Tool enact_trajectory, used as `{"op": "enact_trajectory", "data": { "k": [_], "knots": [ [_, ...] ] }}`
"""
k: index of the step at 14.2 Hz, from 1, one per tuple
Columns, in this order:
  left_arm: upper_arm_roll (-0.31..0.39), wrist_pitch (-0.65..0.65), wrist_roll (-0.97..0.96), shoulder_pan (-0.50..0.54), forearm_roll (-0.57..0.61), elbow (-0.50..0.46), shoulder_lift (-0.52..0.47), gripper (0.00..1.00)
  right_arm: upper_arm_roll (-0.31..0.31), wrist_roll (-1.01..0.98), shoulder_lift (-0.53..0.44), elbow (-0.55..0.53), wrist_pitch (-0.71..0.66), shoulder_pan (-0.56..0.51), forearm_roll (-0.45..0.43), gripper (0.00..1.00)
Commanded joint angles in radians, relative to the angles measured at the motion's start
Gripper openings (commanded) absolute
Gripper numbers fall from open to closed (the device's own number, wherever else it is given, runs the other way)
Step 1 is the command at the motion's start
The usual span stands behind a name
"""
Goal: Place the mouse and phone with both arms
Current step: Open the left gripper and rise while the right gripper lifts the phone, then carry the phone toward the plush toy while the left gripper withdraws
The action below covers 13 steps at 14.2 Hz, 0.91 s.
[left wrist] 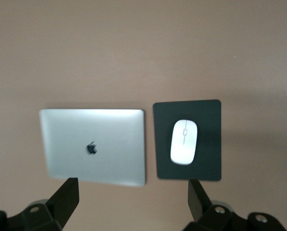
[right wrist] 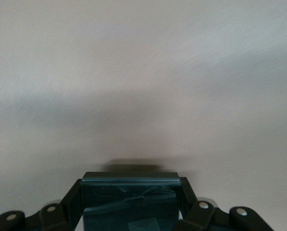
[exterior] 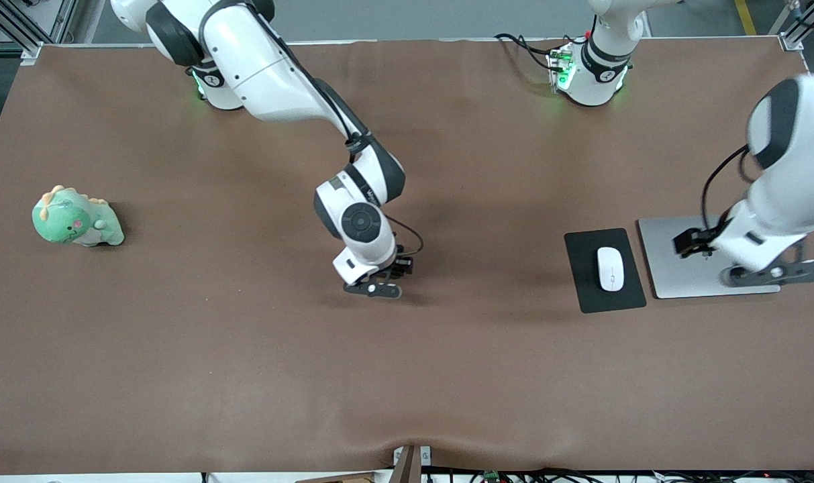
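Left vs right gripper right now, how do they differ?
The left gripper is open and holds nothing; the right gripper is shut on the phone. The left gripper hangs over the closed silver laptop, beside the mouse on its black mouse pad; the right gripper is over bare brown table near the middle. Both are black two-finger grippers pointing down.

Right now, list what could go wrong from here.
1. The right gripper holds the phone low over bare table mid-table; opening too early may drop it on its edge.
2. The left gripper hangs open over the closed laptop; descending could strike the lid.
3. The mouse already lies on the mouse pad beside the laptop; a sweep by the left arm could knock it off.
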Motion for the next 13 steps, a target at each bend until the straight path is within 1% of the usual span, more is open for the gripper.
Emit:
{"op": "enact_trajectory", "data": {
  "k": [1, 2, 4, 6, 7, 8, 9, 10, 11, 13],
  "knots": [
    [-0.027, -0.179, 0.014, 0.002, -0.036, 0.156, 0.006, 1.0, 0.019, -0.094, -0.146, -0.042, -0.146, -0.146, 0.01, 0.0],
    [-0.031, -0.198, 0.016, 0.004, -0.061, 0.172, -0.024, 1.0, 0.019, -0.146, -0.201, -0.085, -0.151, -0.198, 0.01, 0.0],
    [-0.031, -0.198, 0.049, 0.001, -0.087, 0.172, -0.081, 1.0, 0.014, -0.241, -0.316, -0.186, -0.151, -0.267, 0.005, 0.0],
    [-0.005, -0.198, 0.065, -0.034, -0.131, 0.158, -0.144, 1.0, 0.014, -0.385, -0.43, -0.319, -0.144, -0.358, -0.006, 0.0],
    [0.046, -0.201, 0.066, -0.081, -0.142, 0.155, -0.153, 1.0, 0.014, -0.46, -0.47, -0.376, -0.137, -0.411, -0.006, 0.0],
    [0.124, -0.216, 0.068, -0.152, -0.168, 0.151, -0.179, 1.0, 0.014, -0.522, -0.496, -0.413, -0.139, -0.465, -0.004, 0.0],
    [0.222, -0.235, 0.068, -0.237, -0.193, 0.137, -0.201, 1.0, 0.014, -0.586, -0.515, -0.445, -0.137, -0.514, -0.006, 0.0],
    [0.296, -0.25, 0.078, -0.293, -0.222, 0.12, -0.222, 1.0, 0.013, -0.654, -0.524, -0.472, -0.137, -0.565, -0.006, 0.0],
    [0.332, -0.256, 0.112, -0.307, -0.249, 0.102, -0.244, 1.0, 0.013, -0.72, -0.527, -0.493, -0.13, -0.608, -0.006, 0.0],
    [0.34, -0.27, 0.126, -0.306, -0.259, 0.089, -0.262, 1.0, 0.013, -0.814, -0.526, -0.535, -0.085, -0.684, -0.009, 0.0]
  ]
}}
